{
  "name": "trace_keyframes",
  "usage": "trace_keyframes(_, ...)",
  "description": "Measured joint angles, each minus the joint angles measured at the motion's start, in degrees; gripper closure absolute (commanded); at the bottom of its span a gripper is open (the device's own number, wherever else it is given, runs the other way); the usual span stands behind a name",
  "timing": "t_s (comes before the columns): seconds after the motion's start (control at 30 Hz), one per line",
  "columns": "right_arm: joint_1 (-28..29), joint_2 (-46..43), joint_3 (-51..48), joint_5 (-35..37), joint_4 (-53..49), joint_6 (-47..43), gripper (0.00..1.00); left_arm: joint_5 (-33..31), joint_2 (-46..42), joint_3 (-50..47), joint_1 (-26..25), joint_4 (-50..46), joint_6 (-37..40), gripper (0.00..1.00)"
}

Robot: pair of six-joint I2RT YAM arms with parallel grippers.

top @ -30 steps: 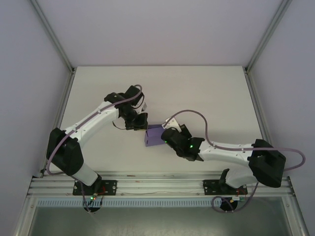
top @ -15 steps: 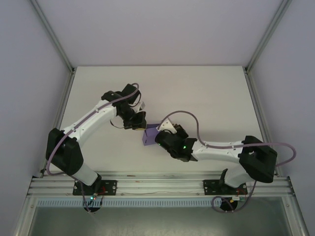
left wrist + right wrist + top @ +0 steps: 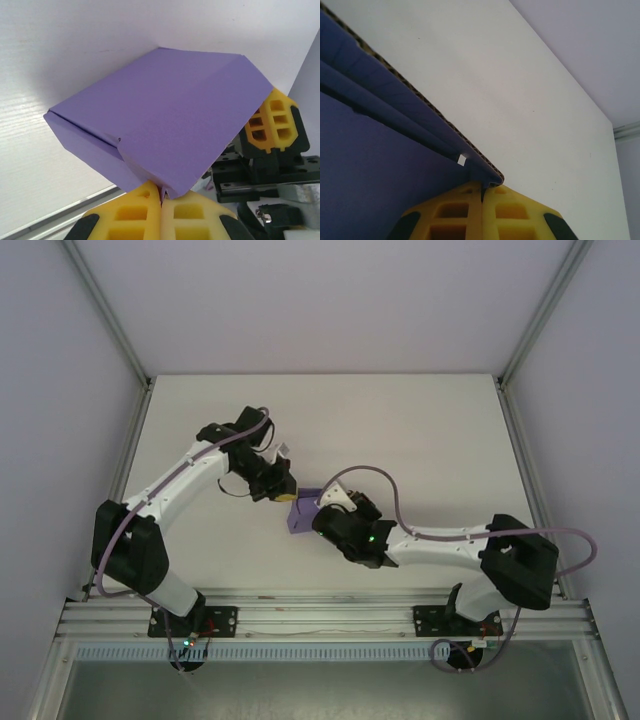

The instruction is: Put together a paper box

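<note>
- At centre-left of the overhead view your left gripper (image 3: 286,494) sits at the upper left corner of the paper box (image 3: 300,514). In its wrist view the yellow pads are pressed together, and the lower corner of the purple card comes down right onto their seam; you cannot tell whether card is nipped there or only touched
- The box is up off the white table (image 3: 420,430) a little left of centre, between the two grippers and touching both. It is no flat sheet: in the left wrist view you see a shallow body with a side wall standing at the left of the frame and a broad panel folded over the top like a lid
- That panel does not look fully seated to me. Its front edge slopes and a slit shows along the left wall, so I judge the walls done and the closing and tucking of the lid left to do
- Just right of the box your right gripper (image 3: 318,521) has its pads closed too, with the tips against the card's corrugated edge at the bottom of its wrist frame; whether it grips or pushes is unclear
</note>
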Motion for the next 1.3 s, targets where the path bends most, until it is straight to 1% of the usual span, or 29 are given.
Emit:
trace_keyframes(0.2,0.0,1.44,0.87,1.77,-0.35,-1.9,1.0,1.2,-1.44,-2.69,0.52,5.51,-7.32,1.0)
trace_keyframes(0.37,0.0,2.16,1.49,2.54,-0.96,-3.04,1.0,1.2,-1.77,-3.19,0.48,6.36,-8.81,1.0)
trace_keyframes(0.5,0.0,2.54,1.57,2.64,-0.9,-4.13,1.0,2.71,-3.78,-6.8,0.87,11.21,-14.32,1.0)
trace_keyframes(0.73,0.0,2.62,1.53,3.13,-0.7,-6.71,1.0,2.67,-3.8,-6.69,0.87,12.26,-16.5,1.0)
trace_keyframes(0.83,-0.02,2.49,1.25,3.21,-0.7,-7.1,1.0,3.85,-3.8,-6.86,0.87,13.07,-16.68,1.0)
trace_keyframes(0.9,-0.07,2.19,0.72,3.69,-0.74,-7.23,1.0,6.32,-3.8,-7.61,1.14,15.19,-16.37,1.0)
trace_keyframes(1.0,-0.11,1.51,-0.26,4.09,-0.68,-7.65,1.0,10.51,-3.52,-8.0,1.38,16.06,-12.0,1.0)
trace_keyframes(1.1,-0.52,0.35,-1.27,3.23,-0.28,-8.09,1.0,13.25,-3.13,-8.31,1.38,15.91,-6.95,1.0)
trace_keyframes(1.3,-1.22,-1.68,-2.1,-0.11,-0.52,-8.79,1.0,14.8,-2.27,-8.57,1.55,15.87,-2.47,1.0)
